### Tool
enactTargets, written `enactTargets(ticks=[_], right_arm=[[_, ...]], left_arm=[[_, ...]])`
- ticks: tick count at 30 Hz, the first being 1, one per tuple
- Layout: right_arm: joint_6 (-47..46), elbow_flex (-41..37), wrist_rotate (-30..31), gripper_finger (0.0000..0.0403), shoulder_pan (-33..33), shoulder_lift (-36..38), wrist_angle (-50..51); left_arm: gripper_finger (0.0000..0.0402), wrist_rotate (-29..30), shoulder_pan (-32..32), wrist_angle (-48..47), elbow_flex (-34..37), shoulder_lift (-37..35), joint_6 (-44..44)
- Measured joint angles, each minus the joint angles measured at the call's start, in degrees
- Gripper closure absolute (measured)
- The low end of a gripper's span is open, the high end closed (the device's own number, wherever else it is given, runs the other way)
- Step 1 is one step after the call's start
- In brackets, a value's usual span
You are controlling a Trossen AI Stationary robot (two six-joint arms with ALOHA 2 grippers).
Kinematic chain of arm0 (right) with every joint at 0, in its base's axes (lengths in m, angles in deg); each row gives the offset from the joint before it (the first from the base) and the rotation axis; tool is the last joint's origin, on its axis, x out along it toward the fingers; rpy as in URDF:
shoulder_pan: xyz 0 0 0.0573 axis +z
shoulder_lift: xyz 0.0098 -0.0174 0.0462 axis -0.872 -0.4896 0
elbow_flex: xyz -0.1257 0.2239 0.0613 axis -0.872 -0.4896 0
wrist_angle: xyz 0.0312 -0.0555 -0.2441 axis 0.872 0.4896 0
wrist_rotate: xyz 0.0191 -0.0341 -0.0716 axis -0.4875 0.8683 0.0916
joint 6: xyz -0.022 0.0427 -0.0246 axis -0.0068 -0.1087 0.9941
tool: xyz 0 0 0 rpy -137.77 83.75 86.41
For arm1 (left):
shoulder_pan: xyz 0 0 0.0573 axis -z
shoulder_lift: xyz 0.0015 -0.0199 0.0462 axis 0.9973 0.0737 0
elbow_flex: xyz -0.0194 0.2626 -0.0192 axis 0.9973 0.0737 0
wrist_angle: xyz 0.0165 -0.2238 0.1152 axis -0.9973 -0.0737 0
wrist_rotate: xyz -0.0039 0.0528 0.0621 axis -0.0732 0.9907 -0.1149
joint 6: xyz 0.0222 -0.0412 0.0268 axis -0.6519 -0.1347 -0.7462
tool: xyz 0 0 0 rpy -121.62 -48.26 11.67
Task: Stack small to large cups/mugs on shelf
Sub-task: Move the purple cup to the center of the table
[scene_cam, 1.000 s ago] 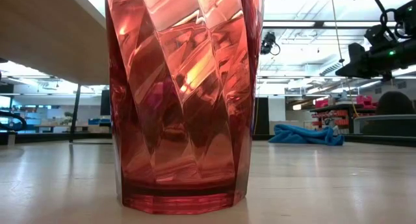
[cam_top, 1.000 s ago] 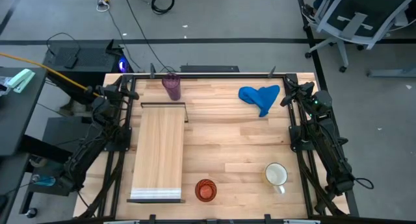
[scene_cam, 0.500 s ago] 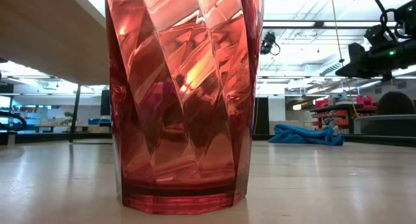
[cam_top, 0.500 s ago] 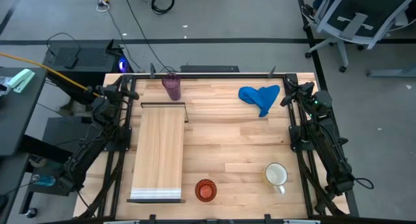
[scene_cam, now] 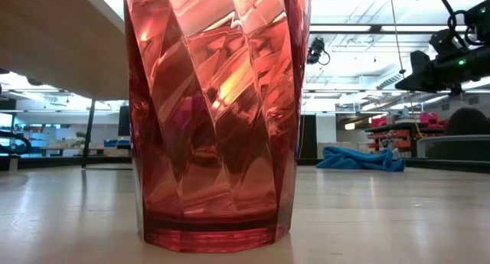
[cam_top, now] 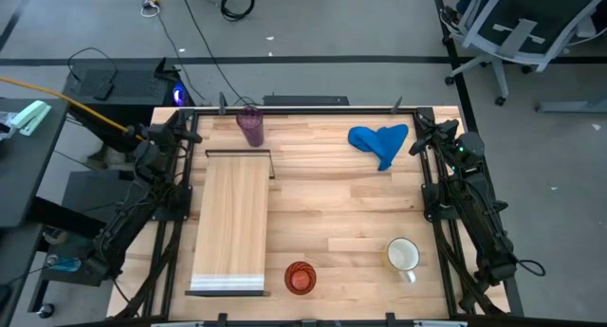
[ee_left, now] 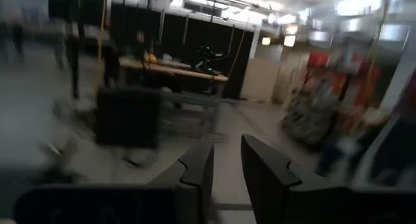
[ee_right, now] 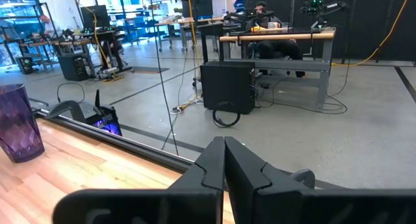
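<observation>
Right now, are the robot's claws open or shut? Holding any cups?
Left gripper: open a little, holding nothing.
Right gripper: shut, holding nothing.

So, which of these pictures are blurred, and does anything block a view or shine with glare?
Left wrist view: smeared all over, only the left gripper reads clearly. Low view: the orange-red cup stands close to the lens, fills the middle and carries bright reflections. High view: sharp and evenly lit, soft shadows under the shelf. Right wrist view: sharp, purple tumbler clear.
</observation>
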Motion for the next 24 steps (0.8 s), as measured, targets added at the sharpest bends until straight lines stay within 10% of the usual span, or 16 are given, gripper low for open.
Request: enactTargets(ticks=[6,18,24], right_arm=[[0.0,0.0,0.0,0.0386,0.0,0.0,0.0],[0.0,0.0,0.0,0.0386,0.0,0.0,0.0],[0.0,0.0,0.0,0.0386,0.0,0.0,0.0]], left_arm=[[0.0315,0.0,0.0,0.0,0.0,0.0,17.4],[0.0332,-0.6,0.0,3.3,0.0,0.0,18.0],[0.0341,-10.3,0.0,20.2,-0.2,0.0,18.1]])
